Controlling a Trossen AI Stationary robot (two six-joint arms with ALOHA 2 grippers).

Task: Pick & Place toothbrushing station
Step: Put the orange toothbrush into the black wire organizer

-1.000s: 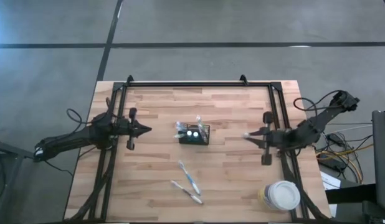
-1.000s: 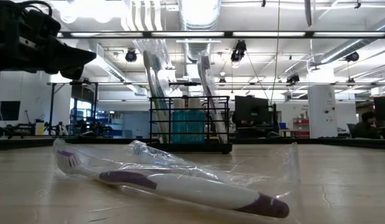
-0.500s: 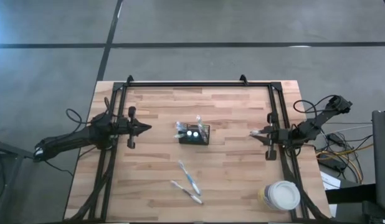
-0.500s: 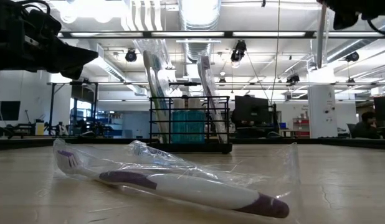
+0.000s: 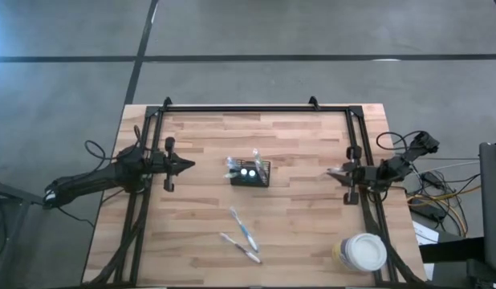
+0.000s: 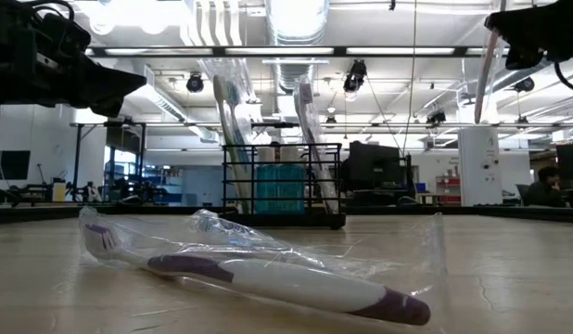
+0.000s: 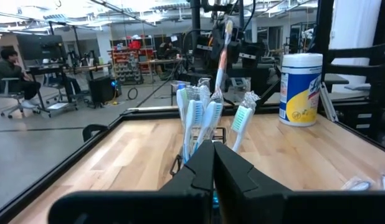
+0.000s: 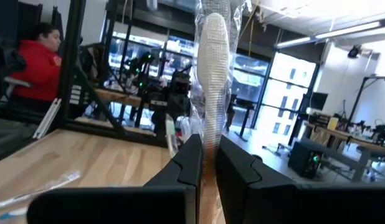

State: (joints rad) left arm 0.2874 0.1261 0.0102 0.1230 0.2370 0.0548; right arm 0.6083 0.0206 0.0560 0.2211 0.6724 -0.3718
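From overhead, the toothbrushing station (image 5: pixel 250 173) sits mid-tabletop (image 5: pixel 296 225), roughly midway between the arms. The left gripper (image 5: pixel 186 166) hovers left of it, fingers closed on nothing. The right gripper (image 5: pixel 338 172), at the right edge, clamps a wrapped toothbrush (image 5: pixel 331 171) held roughly upright. Two loose toothbrushes (image 5: pixel 243 228) lie nearer, and a white-lidded tub (image 5: pixel 362 252) stands near right.

At tabletop level, the station (image 6: pixel 282 190) is a black wire cage with brushes upright and a teal item inside; a wrapped brush (image 6: pixel 268 276) lies in front.

The left wrist view looks straight at the station (image 7: pixel 202 118).

The right wrist view shows fingers (image 8: pixel 191 163) pinching the brush (image 8: pixel 213 68).
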